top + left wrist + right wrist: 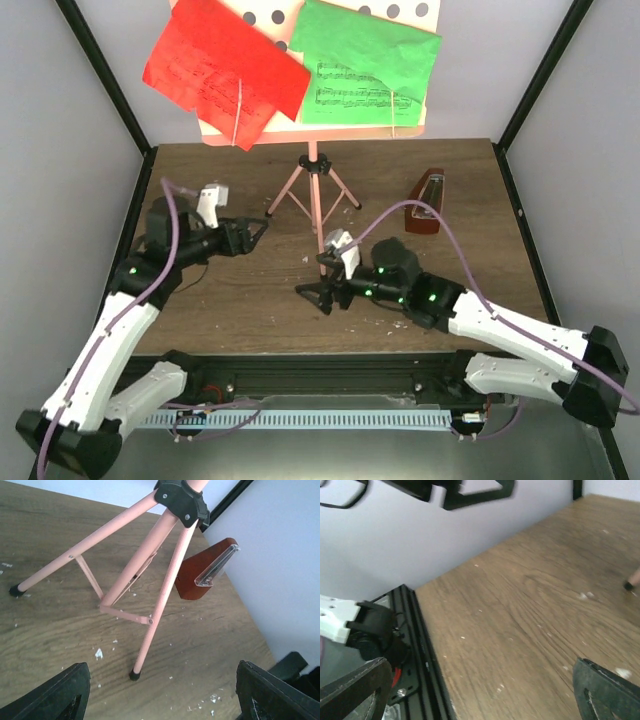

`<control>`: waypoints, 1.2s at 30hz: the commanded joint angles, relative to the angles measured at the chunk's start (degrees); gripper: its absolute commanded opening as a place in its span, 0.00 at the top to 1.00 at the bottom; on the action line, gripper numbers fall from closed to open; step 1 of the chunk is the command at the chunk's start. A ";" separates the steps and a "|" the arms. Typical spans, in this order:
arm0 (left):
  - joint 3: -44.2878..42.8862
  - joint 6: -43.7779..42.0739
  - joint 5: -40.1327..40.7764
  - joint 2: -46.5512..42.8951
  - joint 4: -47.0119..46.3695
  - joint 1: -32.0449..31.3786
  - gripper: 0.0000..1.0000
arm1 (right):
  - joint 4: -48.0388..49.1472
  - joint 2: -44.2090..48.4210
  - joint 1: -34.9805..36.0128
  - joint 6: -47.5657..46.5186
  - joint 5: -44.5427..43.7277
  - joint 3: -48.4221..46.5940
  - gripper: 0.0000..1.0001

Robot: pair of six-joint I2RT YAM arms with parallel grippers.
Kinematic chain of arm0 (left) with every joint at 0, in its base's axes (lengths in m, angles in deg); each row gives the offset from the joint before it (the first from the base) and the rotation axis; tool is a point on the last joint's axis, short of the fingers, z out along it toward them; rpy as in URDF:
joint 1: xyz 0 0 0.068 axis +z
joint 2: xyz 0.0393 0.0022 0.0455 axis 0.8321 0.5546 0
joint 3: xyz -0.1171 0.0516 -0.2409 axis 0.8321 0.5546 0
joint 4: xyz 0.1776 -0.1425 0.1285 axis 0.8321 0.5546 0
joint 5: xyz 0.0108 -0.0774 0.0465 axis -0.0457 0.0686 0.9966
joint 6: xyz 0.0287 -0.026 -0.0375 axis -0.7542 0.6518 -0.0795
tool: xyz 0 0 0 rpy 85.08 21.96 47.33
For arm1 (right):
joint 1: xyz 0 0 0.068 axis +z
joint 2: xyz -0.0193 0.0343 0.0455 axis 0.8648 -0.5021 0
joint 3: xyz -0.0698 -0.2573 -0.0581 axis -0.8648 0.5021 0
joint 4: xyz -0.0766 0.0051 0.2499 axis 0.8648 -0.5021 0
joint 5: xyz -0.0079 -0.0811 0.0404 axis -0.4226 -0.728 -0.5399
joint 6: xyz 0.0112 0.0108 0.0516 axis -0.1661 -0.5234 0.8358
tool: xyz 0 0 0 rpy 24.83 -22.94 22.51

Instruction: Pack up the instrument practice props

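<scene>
- From above, the pink music stand [314,190] stands at the table's [250,300] far middle, with red sheet [222,68] and green sheet [365,62] on its desk; the metronome [428,203] sits to its right.
- My left claw [262,228] gapes wide, holding nothing; its own camera shows only the tripod legs and the metronome's clear cover behind them.
- My right claw [312,290] is fully spread and empty; its camera sees bare wood and one stand foot [630,585].

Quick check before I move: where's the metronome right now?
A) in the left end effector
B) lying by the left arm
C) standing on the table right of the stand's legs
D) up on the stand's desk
C: the metronome stands upright on the table, right of the pink stand, ungripped.
</scene>
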 commanded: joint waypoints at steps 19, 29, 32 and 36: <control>-4.38 5.92 -10.89 -15.73 13.70 4.16 0.19 | 5.38 -7.30 11.73 -36.56 -27.90 -37.29 0.00; -4.88 6.25 -13.33 -18.31 13.42 4.12 0.19 | 10.90 -20.74 9.82 -55.93 -38.96 -50.15 0.00; -5.48 6.35 -14.80 -18.61 13.78 4.12 0.19 | 9.76 -24.23 8.41 -57.11 -40.66 -54.58 0.00; -8.02 5.78 -15.83 -18.18 15.98 4.11 0.20 | 8.99 -27.16 6.83 -57.82 -41.91 -59.04 0.00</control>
